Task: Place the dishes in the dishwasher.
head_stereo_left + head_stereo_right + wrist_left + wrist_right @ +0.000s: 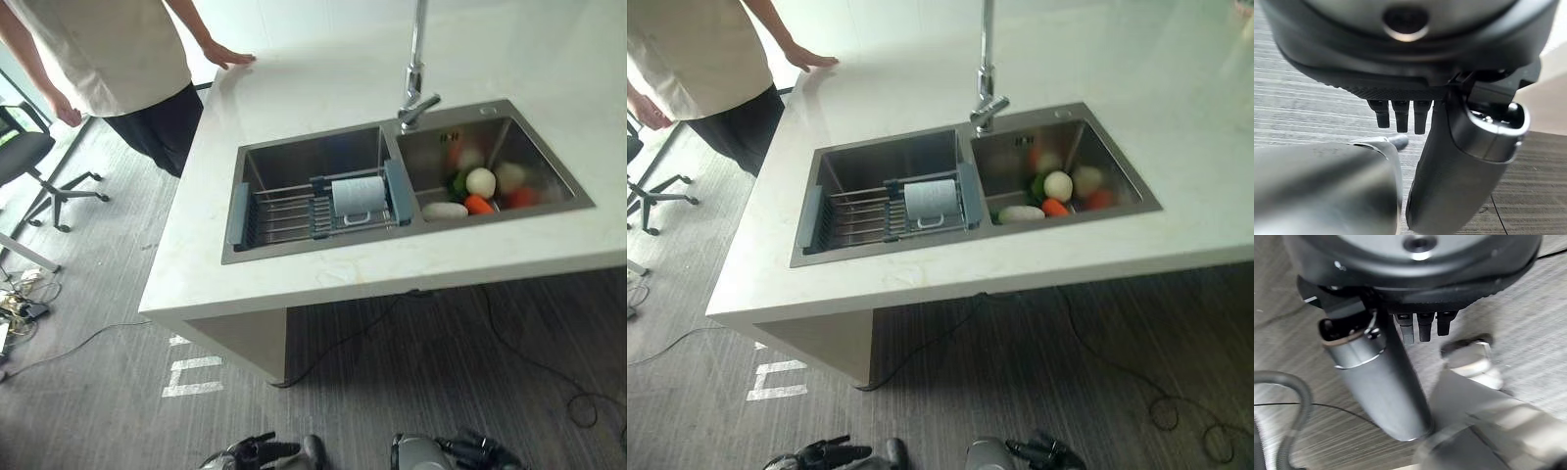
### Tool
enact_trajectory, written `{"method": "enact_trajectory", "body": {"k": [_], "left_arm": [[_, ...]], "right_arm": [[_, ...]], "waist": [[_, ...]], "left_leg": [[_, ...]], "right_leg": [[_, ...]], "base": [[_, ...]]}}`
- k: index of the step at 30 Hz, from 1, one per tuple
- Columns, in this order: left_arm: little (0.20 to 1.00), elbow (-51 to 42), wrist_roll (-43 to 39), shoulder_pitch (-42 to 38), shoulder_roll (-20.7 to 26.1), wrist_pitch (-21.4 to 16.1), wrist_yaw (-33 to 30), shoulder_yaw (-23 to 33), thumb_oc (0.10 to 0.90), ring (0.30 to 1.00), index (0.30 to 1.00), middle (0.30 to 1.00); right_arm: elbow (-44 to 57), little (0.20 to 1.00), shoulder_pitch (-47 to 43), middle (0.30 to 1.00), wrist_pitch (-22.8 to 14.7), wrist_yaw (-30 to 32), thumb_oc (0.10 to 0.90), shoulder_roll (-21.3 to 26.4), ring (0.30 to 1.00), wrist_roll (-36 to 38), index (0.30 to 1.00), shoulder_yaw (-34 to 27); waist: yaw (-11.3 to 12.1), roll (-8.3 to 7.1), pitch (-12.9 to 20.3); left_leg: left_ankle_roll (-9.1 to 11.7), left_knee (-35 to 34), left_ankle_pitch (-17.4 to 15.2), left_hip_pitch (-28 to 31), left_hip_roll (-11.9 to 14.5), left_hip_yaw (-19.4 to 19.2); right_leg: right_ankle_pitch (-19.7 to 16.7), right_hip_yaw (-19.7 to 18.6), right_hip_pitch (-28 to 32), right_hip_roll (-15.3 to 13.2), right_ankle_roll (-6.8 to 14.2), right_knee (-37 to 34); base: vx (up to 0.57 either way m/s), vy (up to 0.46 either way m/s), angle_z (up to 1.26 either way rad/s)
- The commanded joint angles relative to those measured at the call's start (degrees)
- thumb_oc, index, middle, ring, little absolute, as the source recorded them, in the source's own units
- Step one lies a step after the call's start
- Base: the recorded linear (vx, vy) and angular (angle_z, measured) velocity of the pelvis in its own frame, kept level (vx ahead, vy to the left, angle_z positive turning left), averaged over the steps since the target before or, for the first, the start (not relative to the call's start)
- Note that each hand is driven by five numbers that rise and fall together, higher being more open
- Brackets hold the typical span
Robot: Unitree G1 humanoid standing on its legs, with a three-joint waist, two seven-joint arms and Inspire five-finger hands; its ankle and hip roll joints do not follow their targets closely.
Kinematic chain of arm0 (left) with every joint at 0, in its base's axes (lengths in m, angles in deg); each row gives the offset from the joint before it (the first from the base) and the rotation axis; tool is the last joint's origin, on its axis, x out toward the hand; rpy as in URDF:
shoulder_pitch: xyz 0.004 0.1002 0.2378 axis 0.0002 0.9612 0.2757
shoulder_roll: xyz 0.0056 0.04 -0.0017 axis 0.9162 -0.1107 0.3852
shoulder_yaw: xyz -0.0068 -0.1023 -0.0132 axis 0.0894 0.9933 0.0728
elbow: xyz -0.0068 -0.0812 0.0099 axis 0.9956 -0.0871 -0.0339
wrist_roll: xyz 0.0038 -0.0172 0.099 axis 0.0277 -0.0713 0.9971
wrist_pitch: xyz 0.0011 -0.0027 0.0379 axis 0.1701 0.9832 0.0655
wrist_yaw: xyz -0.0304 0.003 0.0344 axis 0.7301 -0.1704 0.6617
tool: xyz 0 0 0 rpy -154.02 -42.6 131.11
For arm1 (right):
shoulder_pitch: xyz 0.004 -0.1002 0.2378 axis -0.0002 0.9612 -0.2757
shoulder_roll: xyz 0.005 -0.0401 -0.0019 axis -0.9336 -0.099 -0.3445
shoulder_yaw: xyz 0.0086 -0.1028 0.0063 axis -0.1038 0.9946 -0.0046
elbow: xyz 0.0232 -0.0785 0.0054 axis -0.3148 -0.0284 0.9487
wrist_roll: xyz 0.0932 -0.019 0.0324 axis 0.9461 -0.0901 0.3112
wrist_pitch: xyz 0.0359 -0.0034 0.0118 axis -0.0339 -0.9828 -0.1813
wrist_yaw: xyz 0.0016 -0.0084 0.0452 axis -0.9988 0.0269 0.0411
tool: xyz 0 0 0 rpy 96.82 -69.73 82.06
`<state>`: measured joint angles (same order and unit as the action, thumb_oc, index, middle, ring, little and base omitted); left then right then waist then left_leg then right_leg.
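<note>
A grey cup [359,196] lies on the rack [294,217] in the left basin of the sink [323,250]. The left hand [1400,115] and the right hand [1422,328] hang low with straight fingers, holding nothing.

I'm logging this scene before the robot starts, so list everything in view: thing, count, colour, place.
Counter: one, white, in front of the robot.
Sink: one, steel, two basins, set in the counter.
Faucet: one, chrome, behind the divider between the basins.
Drying rack: one, wire with grey-blue ends, across the left basin.
Cup: one, pale blue-grey, lying on its side on the rack.
Vegetables: several, white, orange, green and red, in the right basin.
Office chair: one, black, on the floor to the left.
Person: one, light shirt, hand on the counter's far left corner.
Left hand: dark, low over the floor, fingers relaxed.
Right hand: dark, likewise.
</note>
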<state>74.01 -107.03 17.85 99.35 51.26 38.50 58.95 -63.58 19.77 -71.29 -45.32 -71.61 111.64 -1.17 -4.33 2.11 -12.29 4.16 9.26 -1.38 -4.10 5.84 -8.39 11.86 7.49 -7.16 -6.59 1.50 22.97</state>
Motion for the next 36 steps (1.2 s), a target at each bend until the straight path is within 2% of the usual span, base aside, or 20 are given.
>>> {"method": "enact_trajectory", "body": {"k": [1, 11, 17, 18, 20, 21, 22, 23, 24, 26, 27, 28, 30, 31, 32, 34, 35, 36], "left_arm": [[0.900, -0.6, 2.7, 2.5, -0.1, 0.6, 0.9, -1.6, 0.800, 0.900, 0.900, 0.900], [0.900, -0.3, 2.9, 2.8, 0.4, 0.4, 0.8, -2.1, 0.800, 0.900, 0.900, 0.900], [0.900, -0.5, 4.1, 3.1, 0.3, 0.7, 0.5, -1.9, 0.800, 0.900, 0.900, 0.900], [0.900, -0.8, 4.6, 3.2, 0.6, 1.1, 0.6, -1.9, 0.800, 0.900, 0.900, 0.900], [0.900, -1.2, 4.7, 3.0, 1.0, 1.7, 0.6, -2.0, 0.800, 0.900, 0.900, 0.900], [0.900, -1.5, 4.2, 2.9, 1.6, 2.0, 0.0, -2.6, 0.800, 0.900, 0.900, 0.900], [0.900, -1.6, 3.2, 2.8, 1.9, 2.5, -0.8, -3.0, 0.800, 0.900, 0.900, 0.900], [0.900, -1.5, 1.9, 2.6, 2.2, 2.9, -1.5, -3.0, 0.800, 0.900, 0.900, 0.900], [0.900, -1.3, 0.3, 2.4, 2.5, 3.4, -1.8, -2.8, 0.800, 0.900, 0.900, 0.900], [0.900, -1.1, -0.5, 2.2, 2.7, 3.0, -2.0, -2.0, 0.800, 0.900, 0.900, 0.900], [0.900, -0.9, -1.3, 2.5, 2.7, 2.3, -2.3, -1.1, 0.800, 0.900, 0.900, 0.900], [0.900, -0.7, -1.9, 2.8, 2.5, 2.0, -2.9, 0.0, 0.800, 0.900, 0.900, 0.900], [0.900, -0.7, -4.0, 3.3, 2.4, 2.0, -3.7, 0.9, 0.800, 0.900, 0.900, 0.900], [0.900, -1.2, -4.5, 3.8, 2.0, 1.9, -3.9, 1.5, 0.800, 0.900, 0.900, 0.900], [0.900, -1.6, -4.2, 3.7, 1.8, 1.8, -4.2, 1.9, 0.800, 0.900, 0.900, 0.900], [0.900, -1.7, -3.6, 3.2, 1.6, 1.8, -3.0, 2.2, 0.800, 0.900, 0.900, 0.900], [0.900, -2.0, -3.4, 2.9, 1.4, 2.0, -2.2, 1.9, 0.800, 0.900, 0.900, 0.900], [0.900, -2.4, -3.5, 2.7, 1.1, 2.2, -2.1, 1.5, 0.800, 0.900, 0.900, 0.900]], "right_arm": [[2.1, 0.900, -0.4, 0.900, -2.3, -1.2, 0.800, -0.3, 0.900, -0.4, 0.900, 1.0], [3.0, 0.900, -0.7, 0.900, -2.1, -0.6, 0.800, -1.5, 0.900, -0.3, 0.900, 1.5], [3.1, 0.900, -0.8, 0.900, -3.7, 1.4, 0.800, -2.0, 0.900, 0.3, 0.900, 1.2], [3.6, 0.900, -1.0, 0.900, -4.1, 1.9, 0.800, -2.0, 0.900, 0.1, 0.900, 1.0], [4.1, 0.900, -1.3, 0.900, -4.4, 2.2, 0.800, -1.9, 0.900, 0.4, 0.900, 0.8], [4.7, 0.900, -1.3, 0.900, -4.5, 2.1, 0.800, -1.6, 0.900, 0.9, 0.900, 0.4], [4.9, 0.900, -1.4, 0.900, -4.2, 1.9, 0.800, -1.1, 0.900, 1.1, 0.900, 0.1], [4.8, 0.900, -1.6, 0.900, -3.9, 1.7, 0.800, -0.7, 0.900, 1.3, 0.900, -0.2], [4.6, 0.900, -1.9, 0.900, -3.5, 1.2, 0.800, -0.2, 0.900, 1.2, 0.900, -0.4], [4.2, 0.900, -2.5, 0.900, -2.9, 0.7, 0.800, 0.1, 0.900, 0.6, 0.900, -0.6], [3.9, 0.900, -2.8, 0.900, -1.9, 0.2, 0.800, 0.1, 0.900, 0.6, 0.900, -0.6], [3.6, 0.900, -2.5, 0.900, -0.9, -0.1, 0.800, -0.1, 0.900, 1.3, 0.900, -0.7], [2.8, 0.900, -2.3, 0.900, -1.2, -1.5, 0.800, -0.3, 0.900, 1.0, 0.900, -0.7], [2.9, 0.900, -2.0, 0.900, -1.6, -1.9, 0.800, -0.5, 0.900, -1.1, 0.900, -0.4], [3.0, 0.900, -1.9, 0.900, -1.6, -0.7, 0.800, -0.3, 0.900, -0.6, 0.900, -0.3], [2.6, 0.900, -1.7, 0.900, -1.1, 0.3, 0.800, 0.4, 0.900, 1.4, 0.900, -0.7], [2.2, 0.900, -1.3, 0.900, -0.9, 0.3, 0.800, 0.9, 0.900, 1.3, 0.900, -1.2], [2.1, 0.900, -1.0, 0.900, -0.9, 0.3, 0.800, 1.2, 0.900, 0.7, 0.900, -1.6]], "waist": [[0.7, 0.17, 1.8], [0.6, -0.52, 2.5], [0.9, -0.32, 2.9], [0.7, -0.03, 2.6], [-0.2, 0.63, 1.9], [-1.3, 1.31, 0.5], [-1.8, 1.35, -0.3], [-1.9, 1.33, -0.7], [-1.9, 1.56, -1.1], [-1.8, 0.49, -1.6], [-1.7, -0.02, -1.6], [-1.6, -0.44, -1.2], [-1.2, -0.69, -0.5], [-1.2, -0.73, -0.2], [-1.2, -1.11, -0.5], [-0.8, -2.12, -1.5], [-0.4, -2.69, -2.1], [0.0, -2.58, -2.7]], "left_leg": [[-1.9, 7.9, -10.0, -5.3, -1.9, 1.4], [-4.0, 7.9, -12.3, -3.8, -3.1, 1.5], [-4.8, 7.9, -13.0, -3.1, -3.3, 1.3], [-5.4, 7.9, -13.1, -2.9, -3.4, 1.6], [-6.5, 7.9, -13.5, -2.4, -3.5, 2.8], [-7.5, 7.9, -13.9, -1.9, -4.0, 4.7], [-7.6, 7.9, -14.0, -1.7, -4.5, 5.4], [-7.3, 7.9, -14.0, -1.7, -4.8, 5.7], [-6.5, 7.9, -13.8, -1.7, -4.6, 6.1], [-5.5, 7.9, -14.7, -1.3, -5.0, 6.2], [-4.7, 7.9, -14.8, -1.2, -4.3, 6.1], [-3.8, 7.9, -14.5, -1.6, -3.3, 6.0], [-2.6, 7.9, -13.9, -1.2, -1.1, 5.3], [-1.7, 7.9, -13.1, -0.2, 1.0, 5.3], [-1.5, 7.9, -10.7, 0.0, 2.2, 4.2], [-1.7, 7.9, -5.6, -0.1, 2.4, 2.0], [-1.9, 7.9, -2.5, -0.8, 1.5, 1.1], [-2.0, 9.0, -1.8, -2.3, 0.6, 1.0]], "right_leg": [[-1.1, 1.9, 1.5, -2.2, 5.7, -5.8], [-1.3, 0.8, 2.0, -2.4, 6.1, -5.8], [-0.9, 2.1, 3.7, -2.2, 5.9, -5.8], [-2.0, 2.4, 4.3, -1.5, 5.9, -5.8], [-6.5, 2.0, 4.5, 0.2, 6.5, -5.8], [-9.8, 0.3, 0.5, 1.2, 7.3, 1.0], [-10.9, -0.4, -2.7, 0.6, 7.4, 3.8], [-11.1, -0.3, -3.9, -0.3, 7.3, 1.6], [-10.6, 0.3, -2.8, -1.2, 7.0, -4.1], [-10.9, -1.2, -6.3, -4.4, 7.5, -5.8], [-9.8, -2.8, -7.7, -4.8, 7.8, -5.8], [-8.1, -3.5, -7.5, -4.2, 7.9, -5.8], [-6.7, -2.4, -6.6, -3.6, 7.4, -5.8], [-5.1, -1.9, -5.5, -2.7, 6.2, -5.8], [-4.3, -2.6, -4.3, -2.1, 5.2, -5.8], [-3.4, -3.5, -2.3, -1.8, 4.0, -5.8], [-2.7, -4.1, -0.8, -1.7, 3.1, -5.8], [-2.3, -4.0, 0.1, -1.4, 2.6, -5.8]], "base": [[0.08, 0.042, 0.13], [0.06, 0.037, -0.02], [0.05, 0.015, -0.01], [0.06, 0.023, -0.02], [0.02, 0.008, -0.02], [-0.02, -0.092, 0.01], [-0.02, -0.171, -0.03], [0.01, -0.273, -0.26], [0.02, -0.297, -0.31], [0.03, -0.442, -0.14], [0.11, -0.625, -0.03], [0.14, -0.621, -0.01], [0.14, -0.517, 0.09], [0.17, -0.516, 0.27], [0.15, -0.509, 0.38], [0.09, -0.346, 0.29], [0.09, -0.259, 0.13], [0.08, -0.165, 0.12]]}}
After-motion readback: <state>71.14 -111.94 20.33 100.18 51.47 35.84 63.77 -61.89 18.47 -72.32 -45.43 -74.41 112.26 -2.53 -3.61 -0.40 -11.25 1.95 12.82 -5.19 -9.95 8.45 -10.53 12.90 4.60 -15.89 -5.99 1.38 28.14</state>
